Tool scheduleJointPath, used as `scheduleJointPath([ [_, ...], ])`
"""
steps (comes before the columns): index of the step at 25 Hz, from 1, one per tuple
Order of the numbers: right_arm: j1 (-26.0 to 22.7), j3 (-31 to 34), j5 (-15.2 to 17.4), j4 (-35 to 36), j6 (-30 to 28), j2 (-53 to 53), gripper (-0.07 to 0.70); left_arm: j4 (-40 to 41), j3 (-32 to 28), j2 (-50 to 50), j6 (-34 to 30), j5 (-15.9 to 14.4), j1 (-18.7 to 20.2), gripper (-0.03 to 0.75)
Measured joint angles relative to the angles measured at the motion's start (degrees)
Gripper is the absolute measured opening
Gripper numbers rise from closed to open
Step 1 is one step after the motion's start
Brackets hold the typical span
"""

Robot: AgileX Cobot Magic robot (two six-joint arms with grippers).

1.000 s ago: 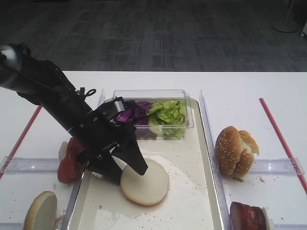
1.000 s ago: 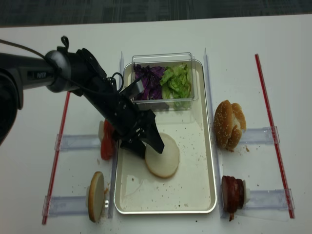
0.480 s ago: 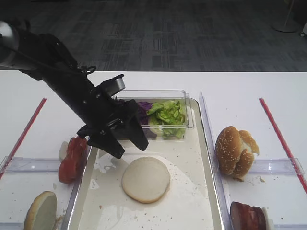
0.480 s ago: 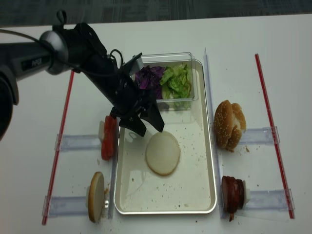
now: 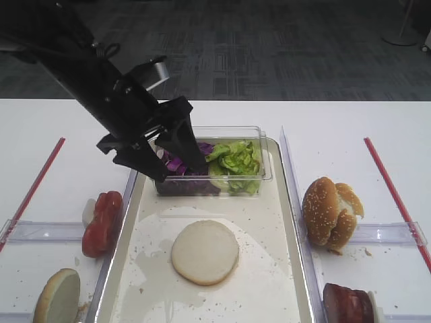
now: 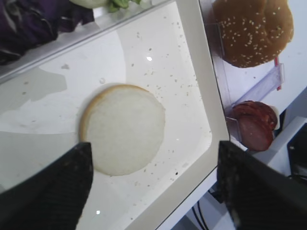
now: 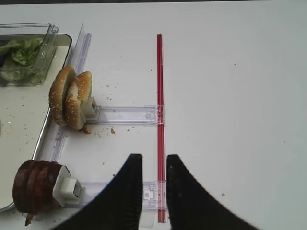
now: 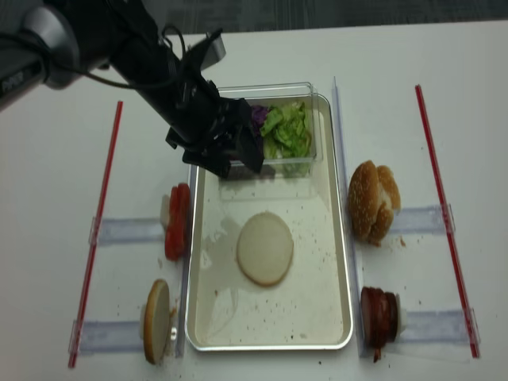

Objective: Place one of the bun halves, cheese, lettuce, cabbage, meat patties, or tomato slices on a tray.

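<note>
The bun half (image 5: 205, 252) is lying soft and light on the tray (image 5: 286, 282); left gripper (image 5: 172, 158) is hovering open-jawed, edge-pinching looking safest.

The first exterior high view looks from the near table edge, raised and slanted toward the far floor, with the left gripper (image 5: 176, 156) mid-left of it and the tray (image 5: 283, 202) running below and to that gripper's right. The realsense exterior view hangs almost straight overhead and takes in the whole tray (image 8: 340, 238) under the left gripper (image 8: 238, 163). The left wrist view looks steeply down, close in, between its own spread fingers (image 6: 53, 189) at the bun half (image 6: 123, 128). The right wrist view looks down past the right gripper (image 7: 153, 184) at bare tabletop. All four share the sesame bun (image 7: 71, 98) to the tray's right.
</note>
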State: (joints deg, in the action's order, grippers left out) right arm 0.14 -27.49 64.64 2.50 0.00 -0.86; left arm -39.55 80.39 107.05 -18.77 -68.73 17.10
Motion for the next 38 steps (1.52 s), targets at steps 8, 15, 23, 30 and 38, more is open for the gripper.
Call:
scheduleJointPath([
  [8, 0.00, 0.00, 0.00, 0.00, 0.00, 0.00, 0.175, 15.21, 4.00, -5.04, 7.48, -0.89, 0.00, 0.496],
  [15, 0.00, 0.00, 0.00, 0.00, 0.00, 0.00, 0.175, 28.82, 4.45, -6.26, 12.68, -1.20, 0.00, 0.496],
  [23, 0.00, 0.00, 0.00, 0.00, 0.00, 0.00, 0.175, 33.27, 4.45, -6.26, 14.23, -1.27, 0.00, 0.493],
  [30, 0.00, 0.00, 0.00, 0.00, 0.00, 0.00, 0.175, 37.60, 4.45, -6.26, 15.49, -1.41, -4.45, 0.493],
  [38, 0.00, 0.00, 0.00, 0.00, 0.00, 0.00, 0.175, 39.55, 4.45, -6.26, 15.61, -1.41, -14.54, 0.493],
])
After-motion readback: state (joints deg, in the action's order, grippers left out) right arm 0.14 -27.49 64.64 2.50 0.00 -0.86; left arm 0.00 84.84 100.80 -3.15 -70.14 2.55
